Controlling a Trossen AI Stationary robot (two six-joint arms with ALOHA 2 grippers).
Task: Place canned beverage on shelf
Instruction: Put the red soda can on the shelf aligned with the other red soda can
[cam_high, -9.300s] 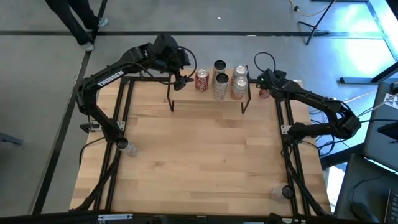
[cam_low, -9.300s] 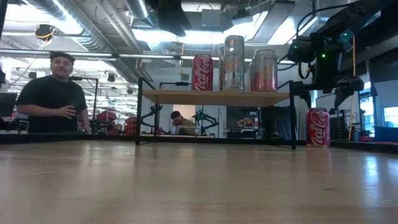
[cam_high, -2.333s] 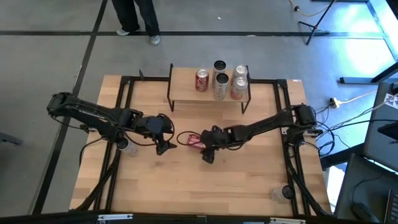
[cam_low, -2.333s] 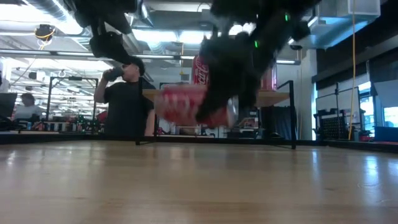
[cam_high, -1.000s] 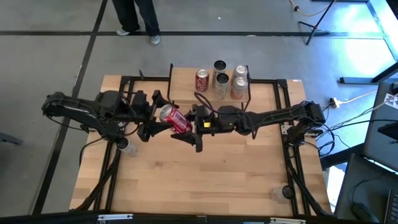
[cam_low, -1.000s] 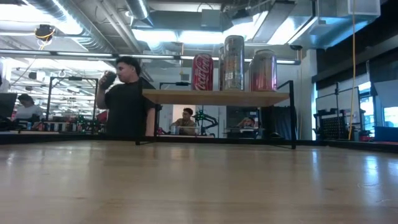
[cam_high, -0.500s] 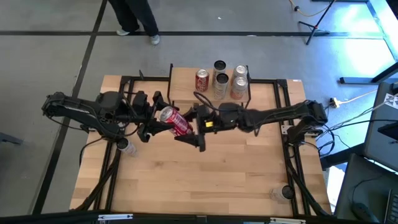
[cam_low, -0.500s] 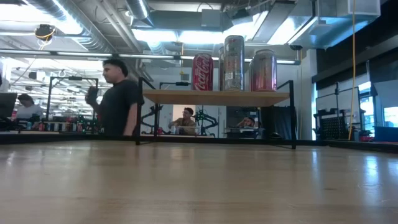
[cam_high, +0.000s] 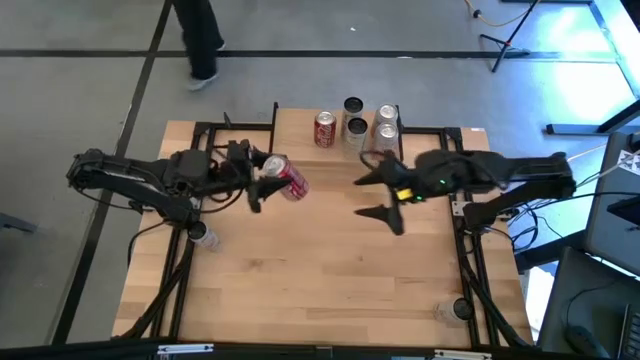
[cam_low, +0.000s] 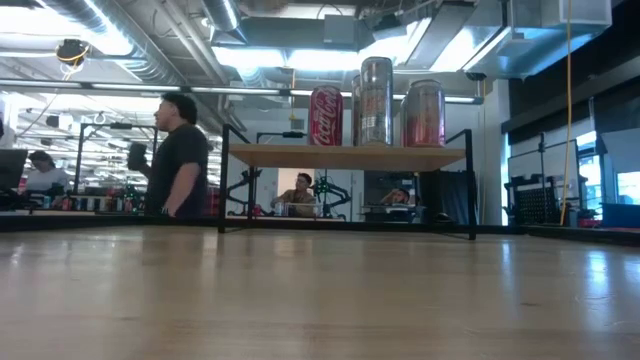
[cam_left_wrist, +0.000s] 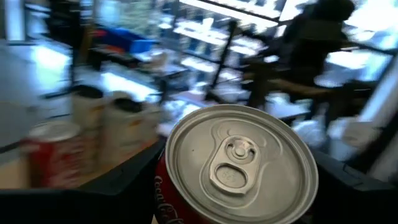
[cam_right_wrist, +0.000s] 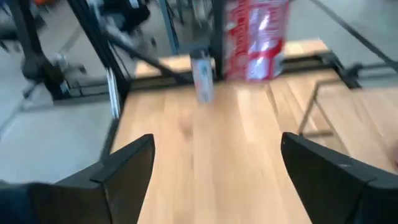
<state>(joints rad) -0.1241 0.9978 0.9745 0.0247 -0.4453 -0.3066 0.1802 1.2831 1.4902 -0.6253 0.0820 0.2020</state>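
Can (cam_high: 283, 177) pinched in the left gripper (cam_high: 262, 180), centre-left of frame; right gripper (cam_high: 385, 199) spread, empty. Next: upright onto shelf (cam_high: 300, 135).

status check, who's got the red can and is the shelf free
Left gripper shut on red cola can, held above table. Right gripper open, empty, right of it. Light-wood shelf holds five cans; left part bare.
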